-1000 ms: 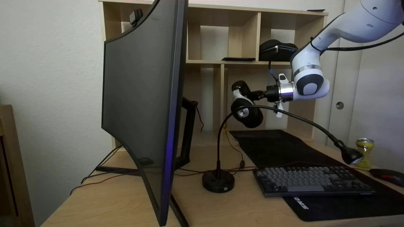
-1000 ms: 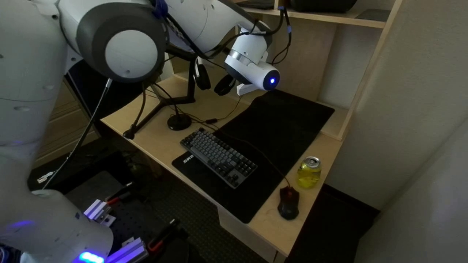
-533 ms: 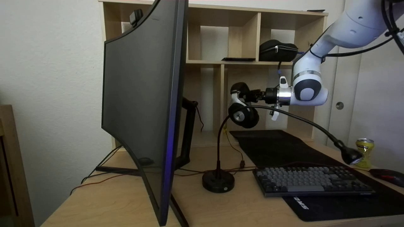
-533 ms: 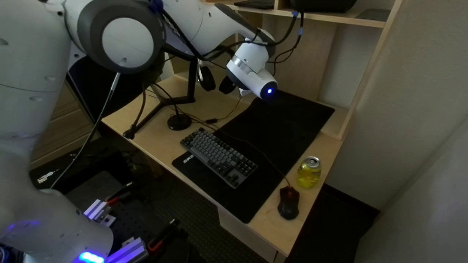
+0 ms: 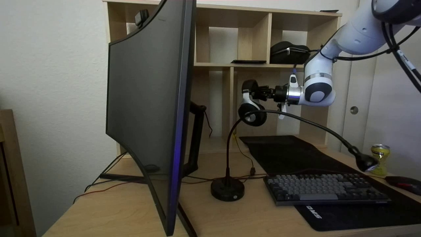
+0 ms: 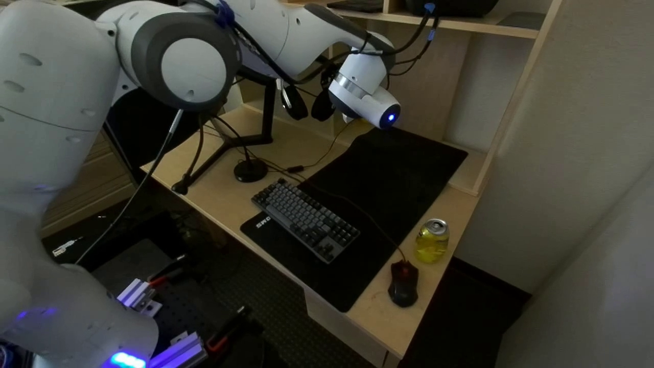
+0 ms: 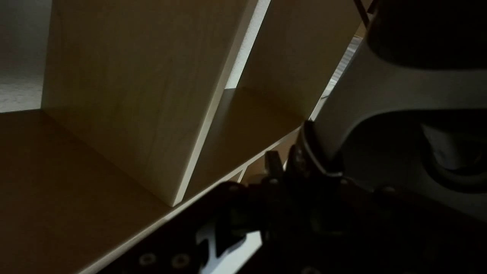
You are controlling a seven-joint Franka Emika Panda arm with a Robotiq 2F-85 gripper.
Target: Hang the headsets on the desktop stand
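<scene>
"One monitor (image 5: 144,92), curved. Position?"
"In an exterior view: well left of the claw (image 5: 260,92)."
"Gooseneck arm (image 5: 227,190), round-based, black?"
"On the desk (image 5: 131,210), base below and left of the claw."
"Headset (image 5: 249,106), dark, qty one?"
"Suspended above the desk, at the tip of the claw, which is clamped on its upper part; exact grip point too dark to tell."
"Remainder?"
"Same view: keyboard (image 5: 325,189), grey-black, below and right of the claw; can (image 5: 381,154), yellow, farther right; mouse (image 5: 406,185), dark, farthest right."
</scene>
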